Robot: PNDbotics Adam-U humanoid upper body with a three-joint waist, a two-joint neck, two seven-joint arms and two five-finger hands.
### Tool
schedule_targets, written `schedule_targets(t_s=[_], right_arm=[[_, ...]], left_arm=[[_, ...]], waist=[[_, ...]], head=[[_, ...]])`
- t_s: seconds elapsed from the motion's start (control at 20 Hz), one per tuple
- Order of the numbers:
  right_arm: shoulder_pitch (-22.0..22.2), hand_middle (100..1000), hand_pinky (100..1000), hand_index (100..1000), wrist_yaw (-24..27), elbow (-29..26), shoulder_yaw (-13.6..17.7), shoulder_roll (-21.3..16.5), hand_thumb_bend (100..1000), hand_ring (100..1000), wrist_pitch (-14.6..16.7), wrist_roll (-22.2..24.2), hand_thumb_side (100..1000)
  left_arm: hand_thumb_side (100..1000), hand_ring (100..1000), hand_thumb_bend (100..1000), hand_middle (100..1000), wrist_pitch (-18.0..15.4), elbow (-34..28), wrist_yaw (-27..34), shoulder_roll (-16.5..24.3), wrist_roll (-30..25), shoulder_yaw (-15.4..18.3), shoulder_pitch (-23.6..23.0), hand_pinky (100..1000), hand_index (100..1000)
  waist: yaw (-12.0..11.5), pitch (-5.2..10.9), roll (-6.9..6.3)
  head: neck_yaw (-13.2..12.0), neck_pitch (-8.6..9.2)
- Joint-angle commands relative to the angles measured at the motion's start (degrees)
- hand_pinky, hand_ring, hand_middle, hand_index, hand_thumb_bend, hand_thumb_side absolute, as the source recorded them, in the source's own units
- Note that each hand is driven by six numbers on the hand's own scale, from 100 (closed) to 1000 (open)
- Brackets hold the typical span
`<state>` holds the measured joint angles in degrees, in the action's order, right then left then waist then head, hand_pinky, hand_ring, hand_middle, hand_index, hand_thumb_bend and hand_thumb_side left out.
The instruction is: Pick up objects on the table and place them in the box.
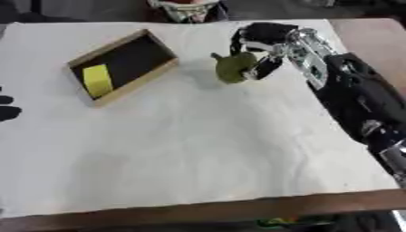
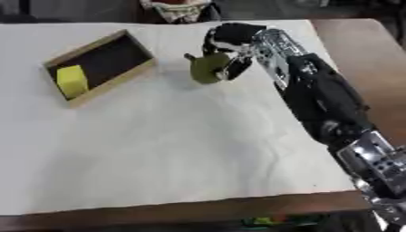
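Reaching in from the right edge of the table, our black and silver right arm (image 2: 317, 95) stretches toward the far side, where our right hand (image 1: 266, 41) is curled around an olive-green, pear-shaped fruit with a short stem (image 1: 234, 67). The fruit sits at the left of the hand, with fingers (image 1: 264, 67) wrapped against its right side and the dark palm above and behind it; its stem points up and to the left, away from the hand. We cannot tell whether the fruit rests on the white cloth covering the table (image 1: 198, 149) or is lifted just off it, though a faint shadow lies on the cloth beside it.

Toward the far left corner of the table lies a shallow wooden-rimmed rectangular box with a dark inside (image 1: 162, 72), set askew to the table edges. A bright yellow rectangular block (image 1: 98, 80) lies inside the box at its near left end. The fruit and our hand are to the right of the box, near it but apart from it, with a strip of bare cloth between the box's right corner and the fruit.

At the left edge of the table, in the left eye view only, we see dark fingertips of our left hand (image 1: 8, 108); we cannot tell how that hand is set.
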<state>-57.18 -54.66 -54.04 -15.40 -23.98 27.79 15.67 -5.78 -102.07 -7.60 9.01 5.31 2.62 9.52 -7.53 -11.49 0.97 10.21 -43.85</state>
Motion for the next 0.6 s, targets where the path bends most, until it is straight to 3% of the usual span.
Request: schedule_targets(t_s=[0.05, 0.3, 0.5, 0.6], right_arm=[[-3.22, 404, 710, 491, 0.74, -0.99, 1.95, 1.06, 100, 673, -1.30, -1.72, 100], [-6.43, 407, 700, 493, -1.16, 1.87, 3.95, 5.56, 100, 666, -3.37, -3.87, 100], [-7.07, 407, 700, 493, -3.03, 3.65, 4.58, 6.87, 100, 666, -3.37, -5.73, 100], [-8.13, 427, 693, 514, -3.95, 5.18, 5.65, 8.24, 100, 667, -4.05, -6.33, 100]], left_arm=[[717, 584, 100, 588, -0.14, -0.58, -0.13, 0.81, -0.15, 0.10, 0.18, 671, 762], [717, 584, 100, 588, -0.24, -0.57, 0.05, 0.54, -0.67, -0.45, 0.44, 671, 762], [717, 584, 100, 588, -0.27, -0.55, 0.15, 0.46, -0.81, -0.54, 0.49, 671, 762], [717, 583, 100, 587, -0.35, -0.63, 0.27, 0.25, -1.19, -1.07, 0.94, 671, 762]], waist=[[-0.46, 1.17, -0.13], [-2.28, 0.93, -0.17], [-2.63, 0.87, -0.20], [-3.93, 0.35, -0.37]], head=[[0.33, -0.27], [1.26, -0.27], [1.41, -0.27], [2.71, -0.27]])
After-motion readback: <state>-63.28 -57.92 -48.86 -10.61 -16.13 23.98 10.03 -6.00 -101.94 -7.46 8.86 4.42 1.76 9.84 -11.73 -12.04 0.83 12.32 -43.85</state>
